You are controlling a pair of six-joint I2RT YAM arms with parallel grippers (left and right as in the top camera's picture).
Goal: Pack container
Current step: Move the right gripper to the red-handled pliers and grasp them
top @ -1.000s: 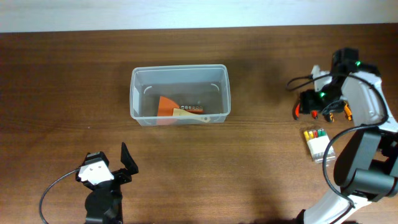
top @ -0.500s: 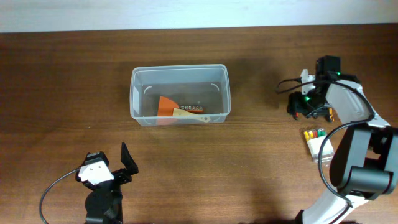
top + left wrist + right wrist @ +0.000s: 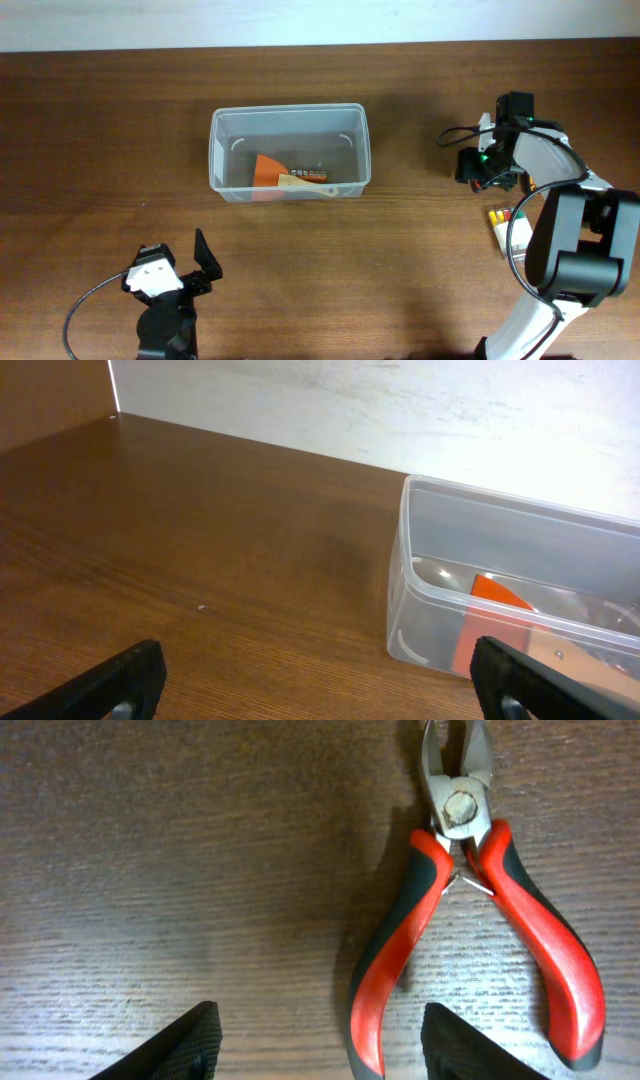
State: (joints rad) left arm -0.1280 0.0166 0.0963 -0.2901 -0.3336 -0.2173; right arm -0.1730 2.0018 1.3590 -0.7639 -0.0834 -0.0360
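Picking up the pliers (image 3: 460, 810) is judged to be the step in hand. They are laid flat on the worktop (image 3: 100, 200) under the right gripper (image 3: 320, 1045), whose jaws are spread wide with one red handle between them and nothing gripped. A descent and a closing on the handles are called for next. The container (image 3: 215, 150) is set well apart to the left, an orange piece (image 3: 265, 172) already inside. The left gripper (image 3: 320, 685) is held near it, jaws wide and empty.
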